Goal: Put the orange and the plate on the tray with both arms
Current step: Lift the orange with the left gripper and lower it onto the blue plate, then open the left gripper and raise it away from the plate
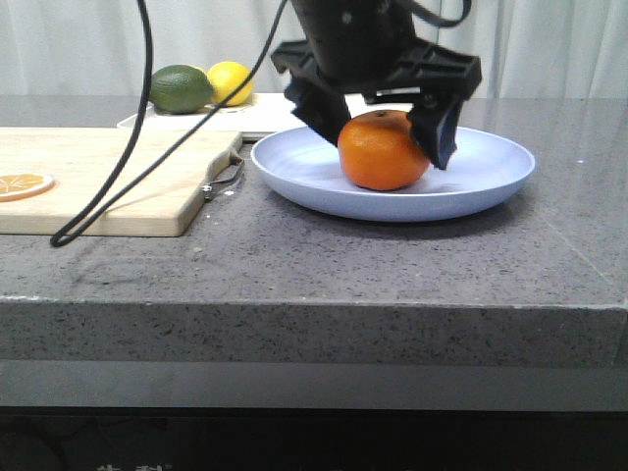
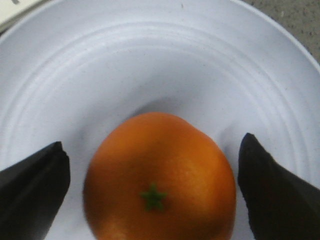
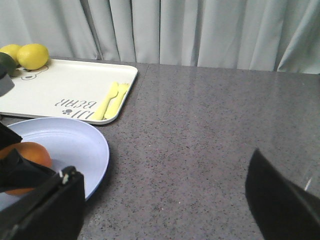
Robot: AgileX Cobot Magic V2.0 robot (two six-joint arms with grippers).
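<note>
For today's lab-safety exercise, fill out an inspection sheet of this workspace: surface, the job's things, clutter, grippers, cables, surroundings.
Surface: grey speckled countertop, dry, no spills seen.
Job's things: orange sits stem up on the lavender plate; plate rests on the counter, beside the cream tray, not on it.
Clutter: lemon and lime at the tray's far corner; yellow cutlery on the tray; wooden cutting board with a dried orange slice.
Grippers: left gripper open, straddling the orange, fingers not touching it; right gripper open over bare counter.
Cables: black cable hanging in a loop from the robot arm, in front of the cutting board.
Surroundings: pale curtain behind the counter.
</note>
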